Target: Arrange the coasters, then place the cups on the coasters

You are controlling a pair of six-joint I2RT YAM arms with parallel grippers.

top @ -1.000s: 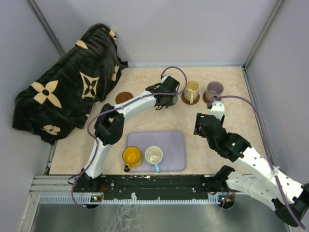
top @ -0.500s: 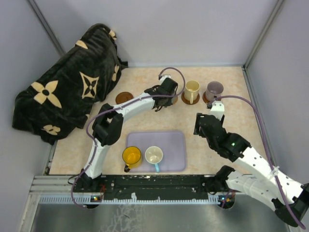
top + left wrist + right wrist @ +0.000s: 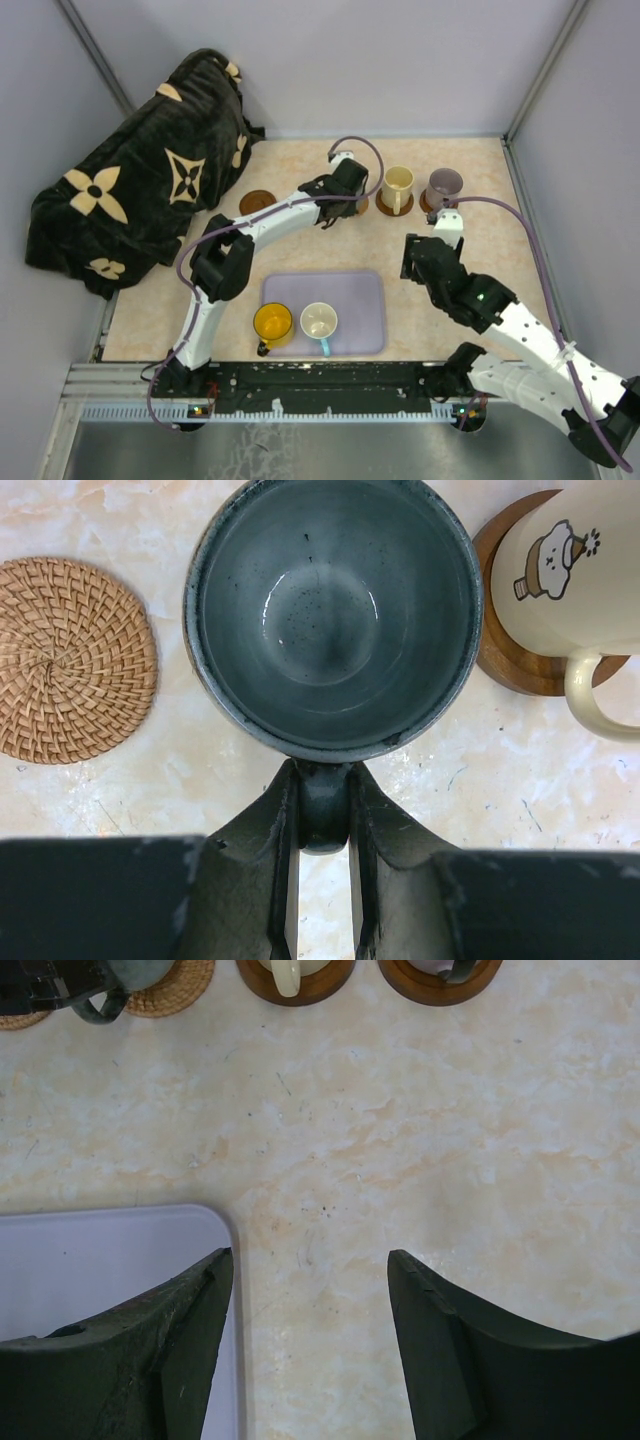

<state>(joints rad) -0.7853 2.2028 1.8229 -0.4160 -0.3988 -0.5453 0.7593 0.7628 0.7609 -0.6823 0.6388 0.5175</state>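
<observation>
My left gripper (image 3: pixel 322 780) is shut on the handle of the grey-green cup (image 3: pixel 330 610), which fills the left wrist view from above. A woven coaster (image 3: pixel 75 660) lies bare to its left. To its right stands the pale yellow cup (image 3: pixel 565 570) on a dark wooden coaster (image 3: pixel 505 665). In the right wrist view another woven coaster (image 3: pixel 185 985) shows partly under the grey-green cup. The mauve cup (image 3: pixel 444 184) sits on a coaster at the back right. A bare dark coaster (image 3: pixel 257 203) lies back left. My right gripper (image 3: pixel 310 1255) is open over bare table.
The lavender tray (image 3: pixel 360 300) at the front holds the yellow-orange cup (image 3: pixel 272 323) and the cream cup with the blue handle (image 3: pixel 319 322). Its corner (image 3: pixel 100 1260) lies by my right gripper's left finger. A black patterned cloth (image 3: pixel 140 200) is heaped at the back left.
The left arm has shifted slightly toward the back with the grey-green cup in its grip. The right arm has not moved.
</observation>
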